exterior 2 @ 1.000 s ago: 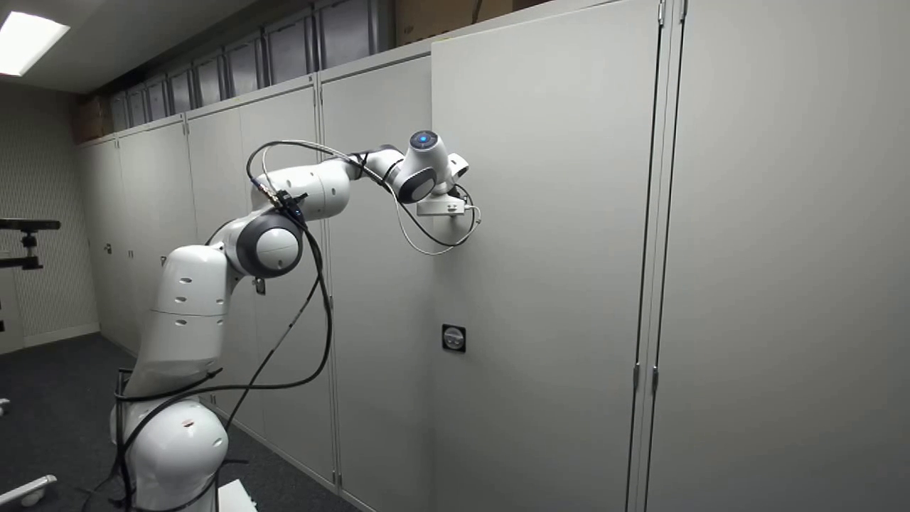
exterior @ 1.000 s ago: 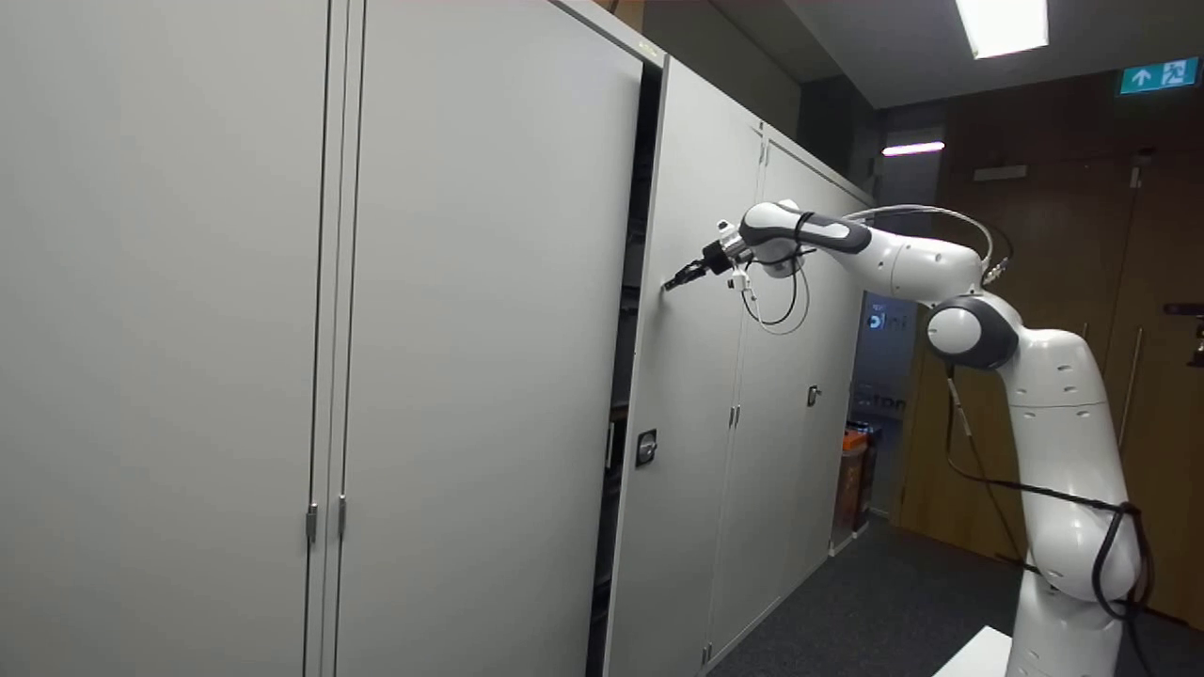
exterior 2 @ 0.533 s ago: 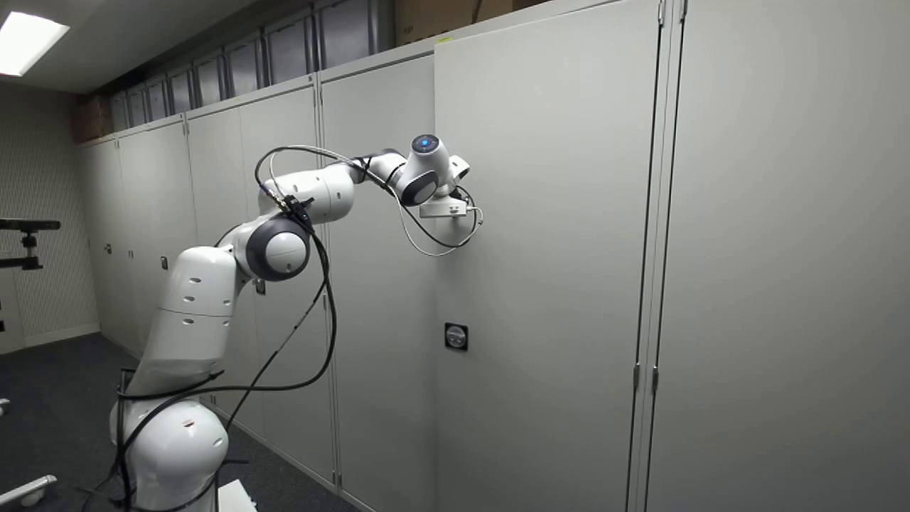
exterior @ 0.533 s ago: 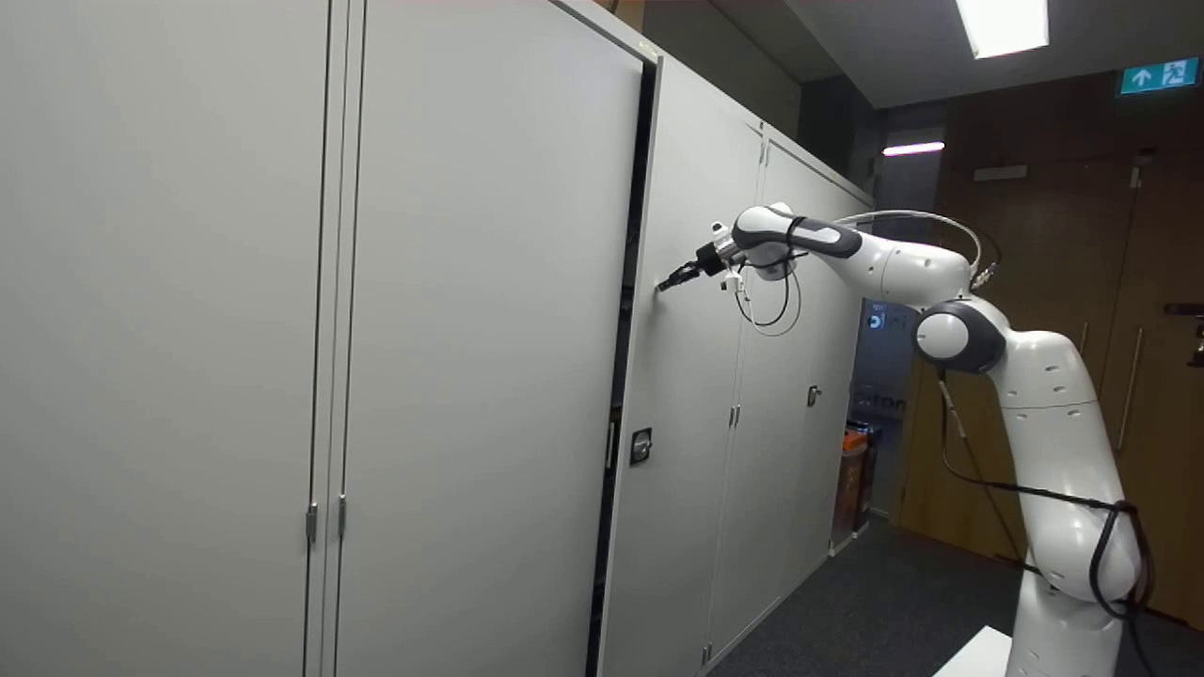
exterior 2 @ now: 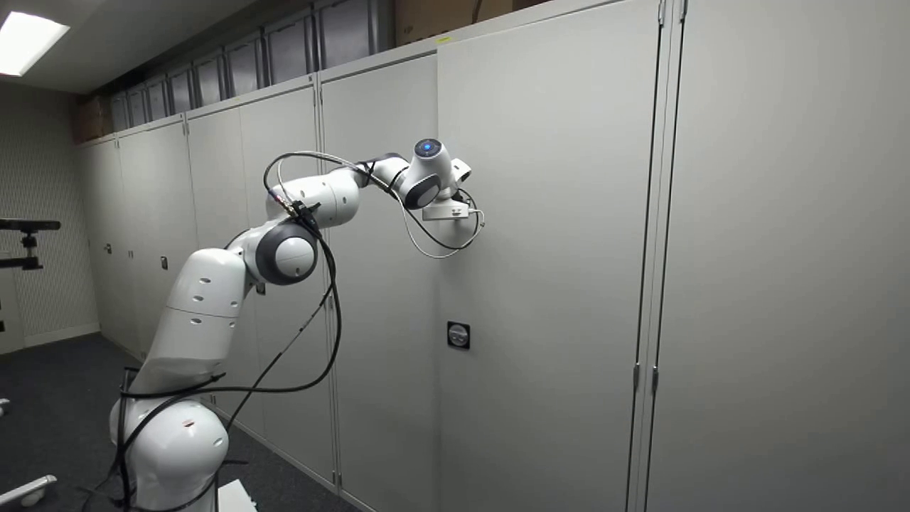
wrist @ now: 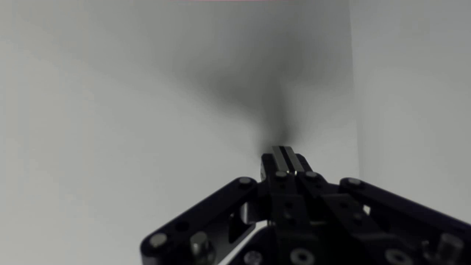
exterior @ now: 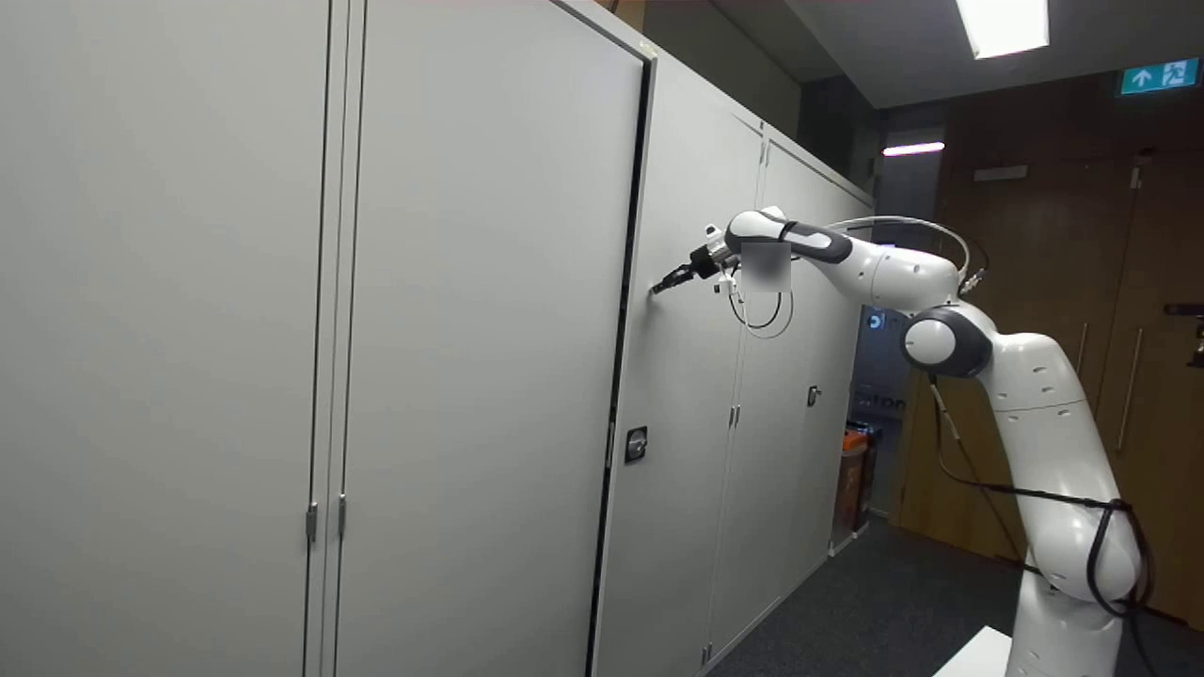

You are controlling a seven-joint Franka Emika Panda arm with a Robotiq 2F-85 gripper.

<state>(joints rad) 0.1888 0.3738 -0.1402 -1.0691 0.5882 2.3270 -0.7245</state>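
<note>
- The cabinet door (exterior: 677, 376) swung in towards the neighbouring door (exterior: 489, 329)
- The dark gap (exterior: 631, 226) beside the neighbouring door narrowed to a thin strip, hiding most of what had shown inside
- The handle (exterior: 636, 444) and the gripper (exterior: 655, 290) shifted along too, closer to the neighbouring door
- The arm (exterior: 1044, 395) leaned further towards the neighbouring door
- In an exterior view a yellow label (exterior 2: 443, 40) appeared above the neighbouring door's visible top corner

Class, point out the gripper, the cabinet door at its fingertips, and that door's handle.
Gripper (wrist: 286, 158): in the wrist view, midway between its closed fingertips.
Cabinet door (exterior 2: 544, 263): in an exterior view, middle of its front.
Door handle (exterior 2: 458, 335): in an exterior view, centre of its face.
</note>
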